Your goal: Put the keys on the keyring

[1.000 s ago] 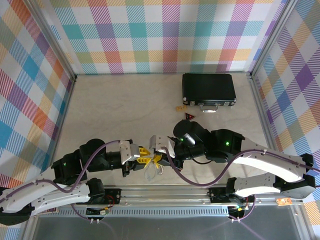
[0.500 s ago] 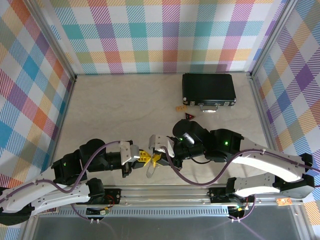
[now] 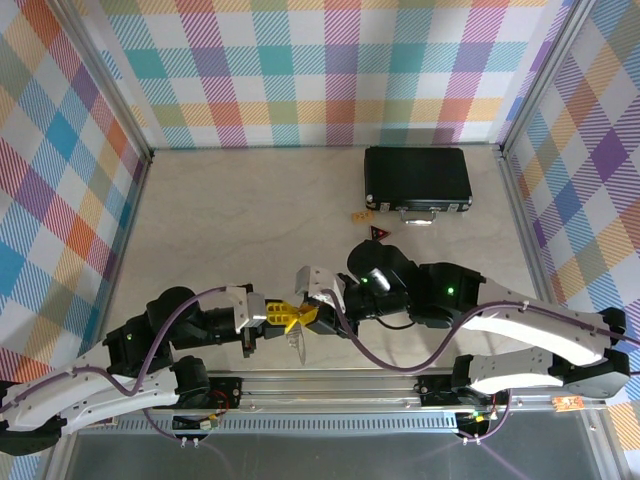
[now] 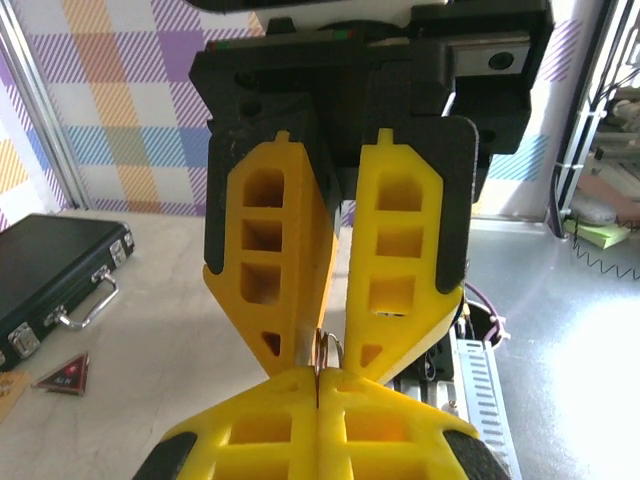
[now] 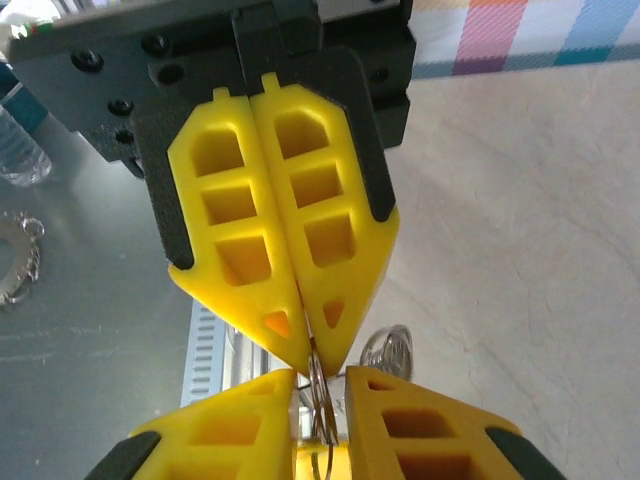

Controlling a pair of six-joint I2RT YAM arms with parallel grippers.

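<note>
My left gripper (image 3: 293, 317) and right gripper (image 3: 309, 315) meet tip to tip high over the table's near edge. The left gripper (image 4: 318, 378) is shut on the keyring (image 4: 327, 350), a thin metal loop seen edge-on. In the right wrist view the keyring (image 5: 320, 405) runs down from the left gripper (image 5: 312, 358) into the gap of my right gripper (image 5: 320, 385), whose fingers stand slightly apart on either side of it. A pale silvery part (image 3: 296, 345) hangs below the fingertips. The keys are hidden among the fingers.
A black case (image 3: 417, 180) lies at the back right, with a small tan tag (image 3: 360, 214) and a dark red triangular tag (image 3: 380, 232) in front of it. The metal rail (image 3: 350, 385) runs right under the grippers. Checked walls close in both sides.
The right gripper's fingers have parted from around the loop. The left gripper closed on it, and the left arm has drawn back a little to the left.
</note>
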